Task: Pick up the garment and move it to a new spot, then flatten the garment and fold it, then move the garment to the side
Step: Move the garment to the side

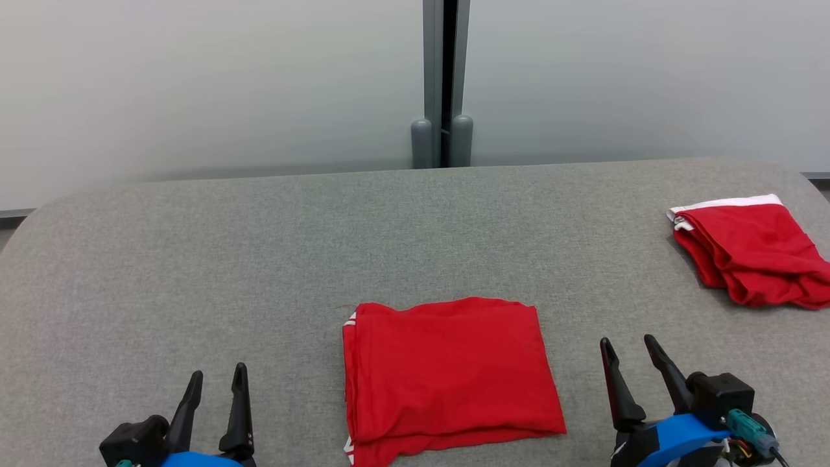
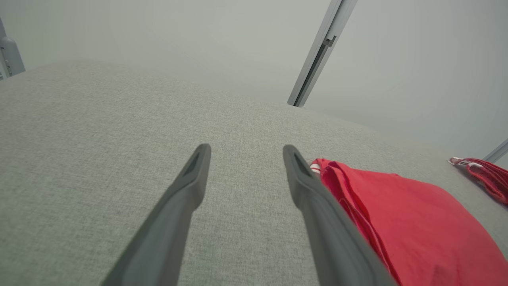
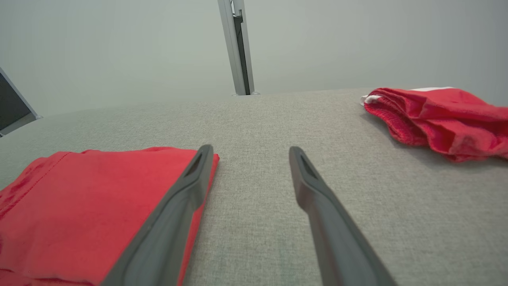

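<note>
Hands wide open and empty, the left hand (image 1: 219, 371) and right hand (image 1: 626, 339) flank the folded garment (image 1: 447, 370) lying mid-desk (image 1: 259, 259) near the front edge. Folding looks done, so they seem poised to carry it aside, perhaps toward the second red bundle (image 1: 752, 253) far right.

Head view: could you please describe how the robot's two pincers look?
Both have two long, tapering black fingers on a black base with bright blue housing behind. The right pincer also carries a wired teal connector; the left pincer shows a small teal part.
</note>
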### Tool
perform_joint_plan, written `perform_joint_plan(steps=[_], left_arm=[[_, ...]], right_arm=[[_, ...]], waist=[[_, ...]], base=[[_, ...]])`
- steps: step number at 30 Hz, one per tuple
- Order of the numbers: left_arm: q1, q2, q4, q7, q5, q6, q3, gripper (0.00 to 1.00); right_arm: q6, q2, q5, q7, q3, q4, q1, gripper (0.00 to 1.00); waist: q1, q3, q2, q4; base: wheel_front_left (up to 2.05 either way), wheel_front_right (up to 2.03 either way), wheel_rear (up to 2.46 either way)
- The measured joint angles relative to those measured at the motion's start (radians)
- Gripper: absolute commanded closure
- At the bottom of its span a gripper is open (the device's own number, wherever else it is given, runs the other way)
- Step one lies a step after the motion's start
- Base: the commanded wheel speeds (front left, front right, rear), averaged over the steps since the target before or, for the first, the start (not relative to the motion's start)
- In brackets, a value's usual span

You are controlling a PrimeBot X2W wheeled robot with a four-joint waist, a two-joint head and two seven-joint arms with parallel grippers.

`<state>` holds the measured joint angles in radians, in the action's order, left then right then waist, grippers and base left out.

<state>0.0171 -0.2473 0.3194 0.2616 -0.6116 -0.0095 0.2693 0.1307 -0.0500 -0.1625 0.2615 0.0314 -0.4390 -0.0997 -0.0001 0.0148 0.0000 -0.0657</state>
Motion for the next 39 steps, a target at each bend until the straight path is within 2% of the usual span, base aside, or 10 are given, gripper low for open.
perform_joint_plan(steps=[12,18,21,32,38,39], left_arm=[[-0.004,0.006,0.012,0.0,0.023,-0.009,-0.008,0.0],[-0.017,-0.003,0.012,0.0,0.029,-0.009,-0.025,0.0],[-0.021,-0.007,0.007,0.0,0.034,-0.008,-0.03,0.0],[-0.033,0.005,0.003,0.0,0.048,-0.007,-0.041,0.0],[-0.031,0.005,0.002,0.0,0.058,-0.008,-0.067,0.0],[-0.03,0.005,0.002,0.0,0.059,-0.009,-0.069,0.0]], right_arm=[[0.0,0.0,0.006,0.0,0.009,-0.021,-0.009,0.0],[0.0,0.0,0.031,-0.031,0.021,-0.026,-0.076,0.0],[0.0,0.0,0.058,-0.097,0.025,-0.018,-0.117,0.0],[0.0,0.0,0.103,-0.489,0.0,-0.099,-0.164,0.0],[0.0,-0.001,0.048,-0.555,-0.001,-0.124,-0.165,0.0],[0.0,-0.001,0.042,-0.56,0.004,-0.126,-0.167,0.33]], waist=[[0.0,0.003,0.0,0.013],[0.0001,0.012,0.0,0.028],[0.0002,0.02,0.0,0.041],[0.0002,0.058,0.0,0.129],[0.0001,0.081,0.0001,0.17],[0.0001,0.085,0.0001,0.173]], base=[[0.0,0.0,0.0],[0.0,0.0,0.0],[0.0,0.0,0.0],[0.0,0.0,0.0],[0.0,0.0,0.0],[0.0,0.0,0.0]])
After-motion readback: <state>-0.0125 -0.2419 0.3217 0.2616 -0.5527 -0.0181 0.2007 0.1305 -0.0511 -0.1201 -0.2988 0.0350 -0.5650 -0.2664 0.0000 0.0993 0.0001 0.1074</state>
